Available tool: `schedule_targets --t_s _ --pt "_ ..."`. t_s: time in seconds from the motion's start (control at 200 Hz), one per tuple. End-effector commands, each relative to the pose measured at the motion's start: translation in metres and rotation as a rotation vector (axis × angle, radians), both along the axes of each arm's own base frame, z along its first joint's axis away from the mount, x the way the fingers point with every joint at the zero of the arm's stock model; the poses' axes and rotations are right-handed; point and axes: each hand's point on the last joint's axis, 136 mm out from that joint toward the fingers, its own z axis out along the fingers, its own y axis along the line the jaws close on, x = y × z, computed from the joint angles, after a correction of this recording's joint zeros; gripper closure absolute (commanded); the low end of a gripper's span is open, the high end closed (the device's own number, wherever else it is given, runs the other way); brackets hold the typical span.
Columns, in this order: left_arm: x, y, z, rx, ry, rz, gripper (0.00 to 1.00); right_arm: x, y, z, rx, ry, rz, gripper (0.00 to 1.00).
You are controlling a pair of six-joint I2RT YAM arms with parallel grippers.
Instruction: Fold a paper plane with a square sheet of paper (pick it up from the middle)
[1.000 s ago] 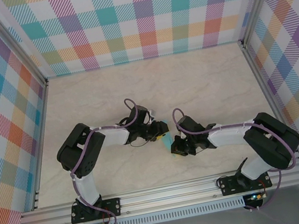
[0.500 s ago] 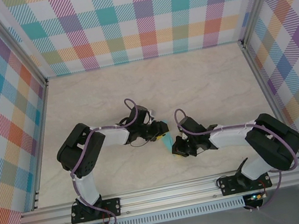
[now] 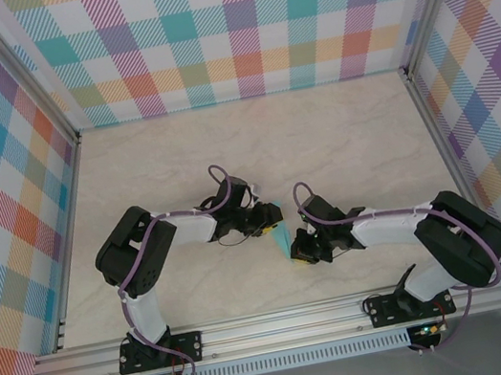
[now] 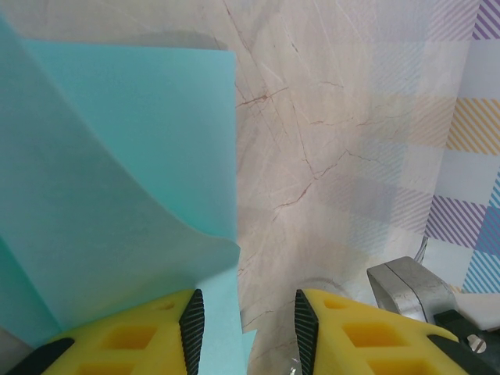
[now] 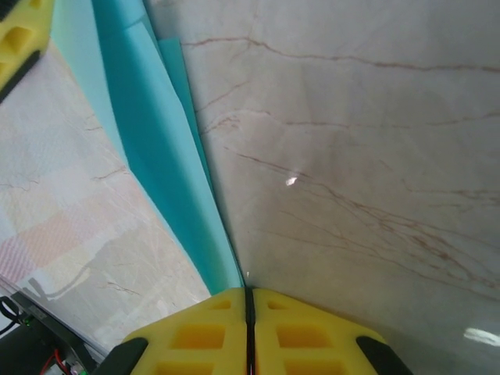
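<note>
My right pincer (image 5: 248, 295) is closed, nipping the folded turquoise paper (image 5: 156, 141) by its narrow end; my left pincer (image 4: 245, 305) stands parted, the paper against one finger; it sits between both pincers, mid marble table (image 5: 351, 156).

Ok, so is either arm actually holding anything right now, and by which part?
Yes: the right jaws are shut on the turquoise paper, pinching its tapered end. The left jaws stand open.

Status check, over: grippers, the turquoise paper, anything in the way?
Right gripper shut, pinching the sheet at a folded edge. Left gripper open, sheet's edge between its jaws. Sheet partly folded, one flap standing up. Nothing seen in the way.
</note>
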Motion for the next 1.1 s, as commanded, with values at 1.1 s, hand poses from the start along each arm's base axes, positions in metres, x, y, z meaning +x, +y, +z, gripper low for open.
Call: schedule_targets --t_s 1.1 --pt "-0.03 0.021 -0.056 0.162 0.133 -0.013 0.62 0.001 0.001 -0.02 0.079 0.056 0.01 0.93"
